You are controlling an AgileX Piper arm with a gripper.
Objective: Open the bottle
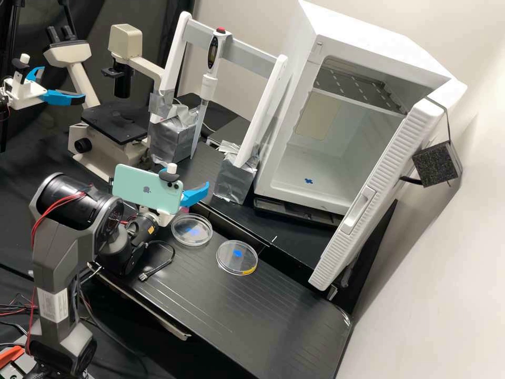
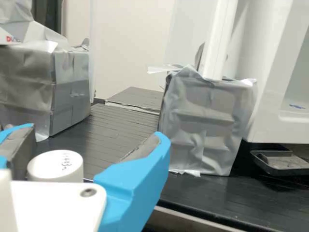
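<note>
Cap on, bottle at the gripper; clamp unclear

We've got the gripper (image 1: 193, 195) over the bench (image 1: 252, 316), near the clear petri dish (image 1: 181, 232). In the wrist view the bottle's white screw cap (image 2: 55, 166) is within the gripper (image 2: 95, 133), cap on, handwriting on top. Can't tell if the gripper clamps the bottle or just surrounds it; body hidden.

Rest: second petri dish (image 1: 236, 259) just beside the first, blue patch in view, yellow at its edge. Mint-green smartphone (image 1: 139, 192) on the arm, logo on its back. Pale label (image 1: 55, 306) on the arm, unread. White-and-black pipette (image 1: 209, 84) upright at the white frame (image 1: 268, 102), whose feet are in silver-wrapped blocks (image 1: 235, 179). Microscope (image 1: 113, 134) behind; white cabinet (image 1: 368, 45), door (image 1: 368, 195) open.
</note>
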